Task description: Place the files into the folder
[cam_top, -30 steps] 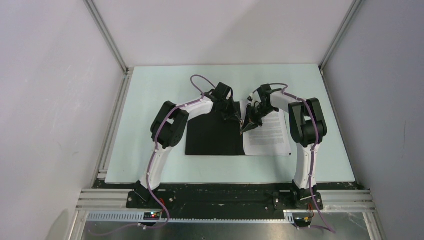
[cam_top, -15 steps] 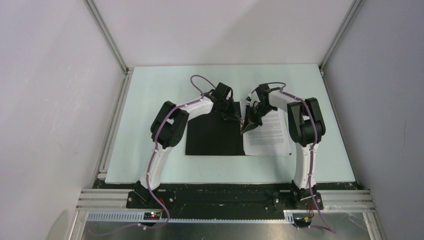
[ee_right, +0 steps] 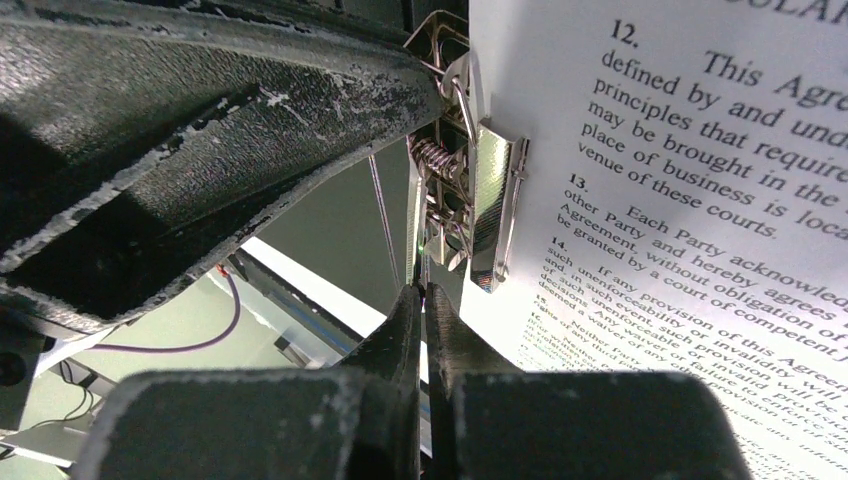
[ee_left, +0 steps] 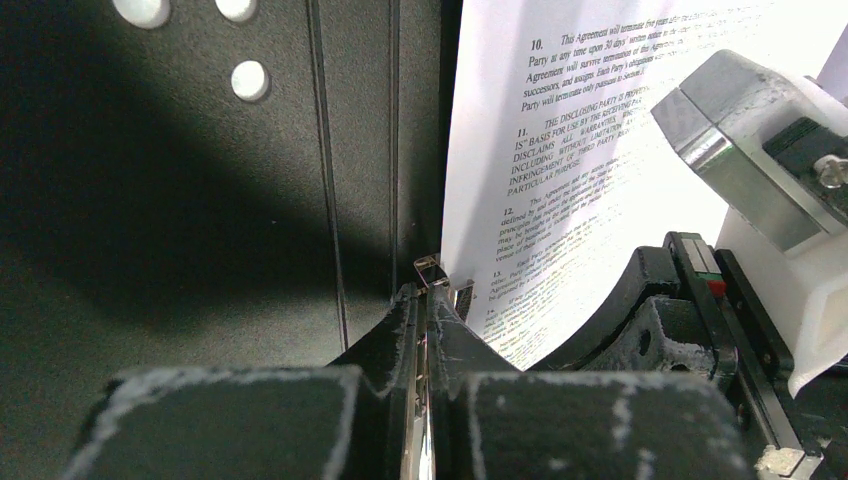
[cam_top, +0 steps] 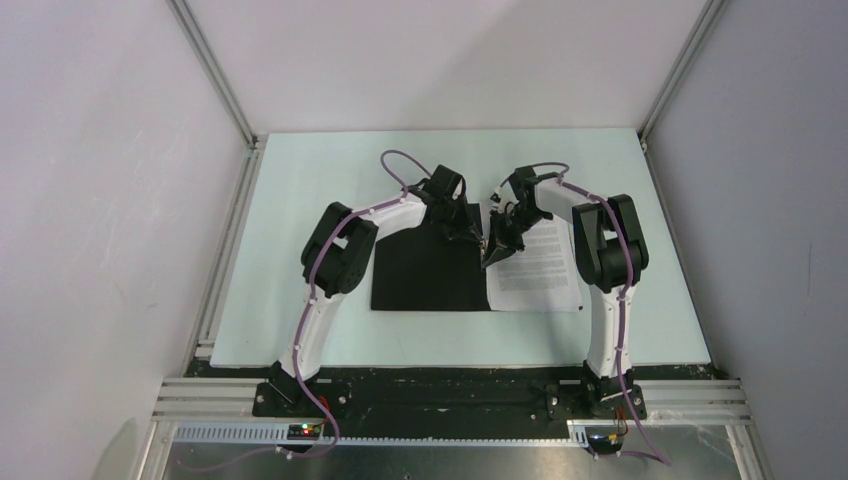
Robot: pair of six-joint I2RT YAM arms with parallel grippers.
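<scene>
Files (ee_left: 600, 130), clauses 10–14, read "This Agreement will terminate". Left claw (ee_left: 425, 300) pinches the folder (ee_left: 200, 220) by its clip (ee_right: 490, 200); right claw (ee_right: 421, 300) closed tight just beside it.

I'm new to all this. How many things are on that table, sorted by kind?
Robot arms: 2, the left arm and the right arm
Folder, open with its black inside up: 1
Stack of printed files: 1 (the sheets cannot be counted)
Metal clip: 1
Total: 5
</scene>
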